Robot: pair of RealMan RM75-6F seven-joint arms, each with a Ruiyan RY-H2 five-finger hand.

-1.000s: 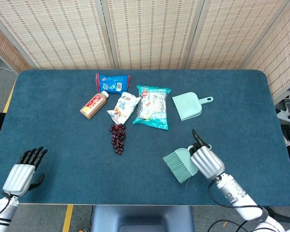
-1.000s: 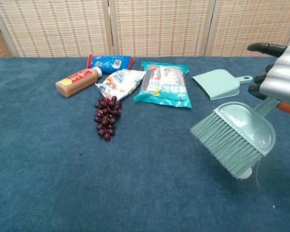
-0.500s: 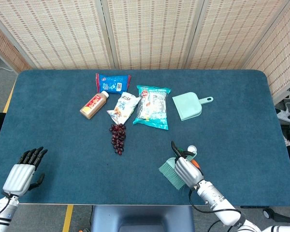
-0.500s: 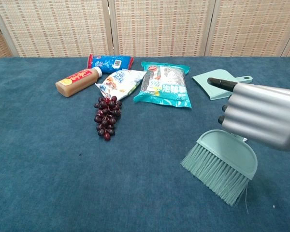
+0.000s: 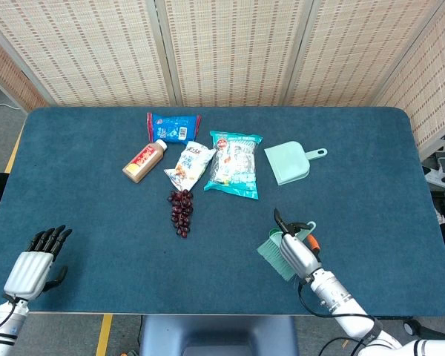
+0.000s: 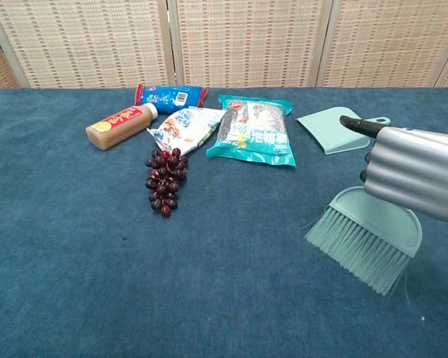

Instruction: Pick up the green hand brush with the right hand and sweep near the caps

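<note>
2 hands up, brush in the right

Right hand [image 6: 414, 173] grips green hand brush [image 6: 367, 240], bristles down on the table [image 5: 96, 215] at its near right. Left hand [image 5: 35, 265] idle, holding nothing, fingers apart. Sweep step in hand. Green cap partly visible by the brush; next needs short strokes.

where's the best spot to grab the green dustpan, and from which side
Take the dustpan by its short handle, which sticks out toward the table's right side, so come in from the right. The pan lies flat with its wide mouth toward the snack bags, so the handle is the only narrow part a hand could likely close around.
</note>
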